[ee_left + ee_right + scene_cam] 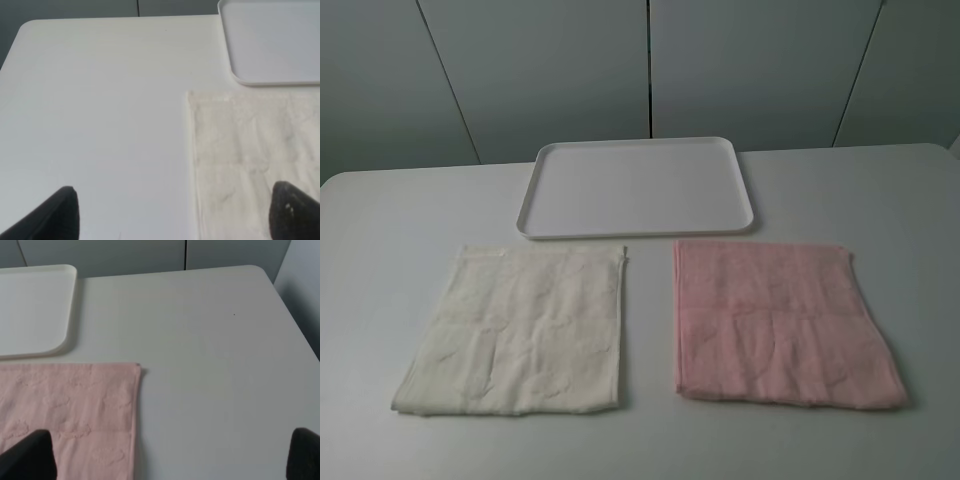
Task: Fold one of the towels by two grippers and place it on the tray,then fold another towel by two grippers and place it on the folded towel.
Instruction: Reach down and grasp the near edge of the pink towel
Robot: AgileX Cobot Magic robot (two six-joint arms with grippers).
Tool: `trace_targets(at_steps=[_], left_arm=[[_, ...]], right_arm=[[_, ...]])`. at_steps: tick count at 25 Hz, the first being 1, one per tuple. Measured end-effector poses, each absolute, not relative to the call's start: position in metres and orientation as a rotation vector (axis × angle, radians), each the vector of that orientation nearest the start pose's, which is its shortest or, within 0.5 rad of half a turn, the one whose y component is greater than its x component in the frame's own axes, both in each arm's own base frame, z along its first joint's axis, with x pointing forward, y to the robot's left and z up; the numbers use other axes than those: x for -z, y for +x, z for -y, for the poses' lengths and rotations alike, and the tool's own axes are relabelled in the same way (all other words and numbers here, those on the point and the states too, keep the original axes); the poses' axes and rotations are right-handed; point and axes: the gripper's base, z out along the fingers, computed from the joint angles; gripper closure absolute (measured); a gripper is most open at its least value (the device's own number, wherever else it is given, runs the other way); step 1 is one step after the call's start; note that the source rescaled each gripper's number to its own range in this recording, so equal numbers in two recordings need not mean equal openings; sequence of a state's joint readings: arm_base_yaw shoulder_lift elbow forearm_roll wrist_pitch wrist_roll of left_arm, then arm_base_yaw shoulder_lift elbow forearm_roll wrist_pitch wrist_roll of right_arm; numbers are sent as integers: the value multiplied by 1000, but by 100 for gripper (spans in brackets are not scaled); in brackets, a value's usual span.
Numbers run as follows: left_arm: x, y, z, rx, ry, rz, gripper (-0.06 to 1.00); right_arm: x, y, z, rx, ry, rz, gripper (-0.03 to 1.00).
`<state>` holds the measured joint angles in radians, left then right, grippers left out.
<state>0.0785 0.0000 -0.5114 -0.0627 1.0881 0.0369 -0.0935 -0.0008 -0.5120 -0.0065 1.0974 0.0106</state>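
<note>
The pale pink towel [782, 320] lies flat and unfolded on the right of the white table, also seen as the pink towel [70, 415] in the right wrist view. The cream towel [520, 330] lies flat on the left, and shows as the cream towel [250, 160] in the left wrist view. Behind both sits the white tray [545, 228], with nothing on it. Neither arm shows in the high view. My left gripper [175, 215] is open, one fingertip over bare table and one over the cream towel. My right gripper [170, 455] is open above the pink towel's outer edge.
The table [390, 220] is white with rounded corners, and grey wall panels stand behind it. The tray's corner [240, 80] lies close to the cream towel's far edge. The table's right edge [295, 320] runs near the right gripper.
</note>
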Motion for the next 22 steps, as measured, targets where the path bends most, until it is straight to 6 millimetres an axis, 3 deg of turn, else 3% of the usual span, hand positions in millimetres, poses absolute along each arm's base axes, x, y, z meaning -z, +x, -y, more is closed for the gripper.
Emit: trace_targets(at_steps=[22], left_arm=[[-278, -7, 6, 7, -44, -2058, -3]], right_arm=[[-278, -8, 0, 59, 108, -2066, -3]])
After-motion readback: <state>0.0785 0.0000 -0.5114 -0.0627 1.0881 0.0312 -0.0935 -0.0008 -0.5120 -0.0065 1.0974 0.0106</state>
